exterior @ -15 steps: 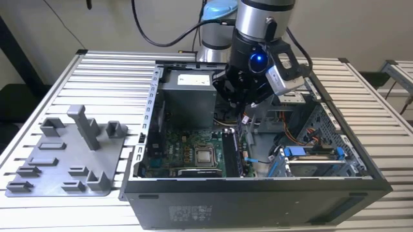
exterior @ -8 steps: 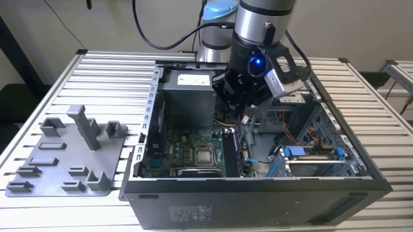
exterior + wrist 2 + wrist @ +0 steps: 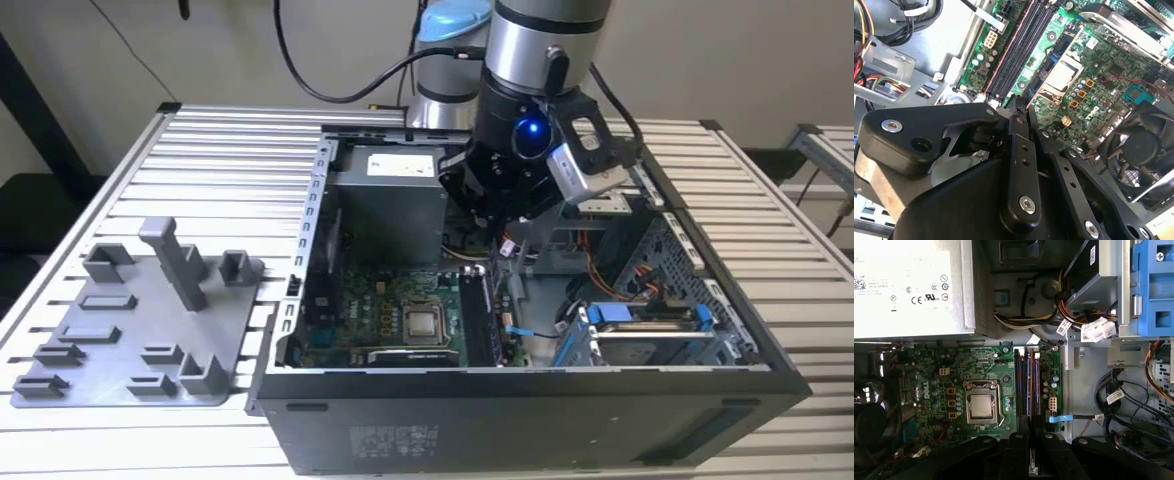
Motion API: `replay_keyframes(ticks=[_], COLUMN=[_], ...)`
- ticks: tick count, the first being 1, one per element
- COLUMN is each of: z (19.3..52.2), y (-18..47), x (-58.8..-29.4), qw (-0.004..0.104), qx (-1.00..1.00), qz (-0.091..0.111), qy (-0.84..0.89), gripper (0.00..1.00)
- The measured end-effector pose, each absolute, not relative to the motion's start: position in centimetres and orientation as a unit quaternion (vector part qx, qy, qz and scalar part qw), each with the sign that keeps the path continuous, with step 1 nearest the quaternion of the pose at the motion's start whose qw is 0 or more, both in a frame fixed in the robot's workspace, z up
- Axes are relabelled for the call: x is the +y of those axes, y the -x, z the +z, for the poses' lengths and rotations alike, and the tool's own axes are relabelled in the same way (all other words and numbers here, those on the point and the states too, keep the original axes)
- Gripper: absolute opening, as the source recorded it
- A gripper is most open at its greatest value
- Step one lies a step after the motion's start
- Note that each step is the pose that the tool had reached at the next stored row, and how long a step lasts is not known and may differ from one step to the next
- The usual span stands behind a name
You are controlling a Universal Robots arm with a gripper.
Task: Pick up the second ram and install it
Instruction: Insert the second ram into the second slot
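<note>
My gripper [image 3: 505, 232] hangs inside the open computer case [image 3: 534, 385], over the motherboard [image 3: 954, 385]. In the first wrist view its black fingers [image 3: 1018, 455] stand close together on a thin edge-on strip, the second ram [image 3: 1032, 467]. That strip lines up with the long memory slots [image 3: 1026, 385] beside the silver processor [image 3: 980, 406]. In the second wrist view the fingertips [image 3: 1019, 120] meet just above the near end of the same slots [image 3: 1014, 55]. The slots [image 3: 478, 312] run to the exterior view's right of the processor [image 3: 424, 322].
A grey holder tray [image 3: 134, 330] with upright blocks lies outside the case at the exterior view's left. The power supply [image 3: 909, 285], a blue drive cage [image 3: 641, 320], loose cables [image 3: 1124, 405] and a black fan [image 3: 1139, 145] crowd the case around the motherboard.
</note>
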State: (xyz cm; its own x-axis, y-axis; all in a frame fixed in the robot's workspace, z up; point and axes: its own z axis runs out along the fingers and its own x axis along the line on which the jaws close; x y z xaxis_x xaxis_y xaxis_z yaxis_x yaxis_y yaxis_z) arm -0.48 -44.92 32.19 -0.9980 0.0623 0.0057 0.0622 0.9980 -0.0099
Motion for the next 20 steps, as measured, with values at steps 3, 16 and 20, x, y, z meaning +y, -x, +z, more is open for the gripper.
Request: replay_keyframes(ticks=[3, 16, 20], z=[32.0, 31.0, 30.8], y=[0.5, 0.6, 0.6], x=[-44.9, -44.9, -44.9], qw=[0.003, 0.003, 0.003], qx=[-1.0, -1.0, -1.0], qz=[0.004, 0.004, 0.003], qy=[0.03, 0.019, 0.019], gripper=[0.15, 0.15, 0.15])
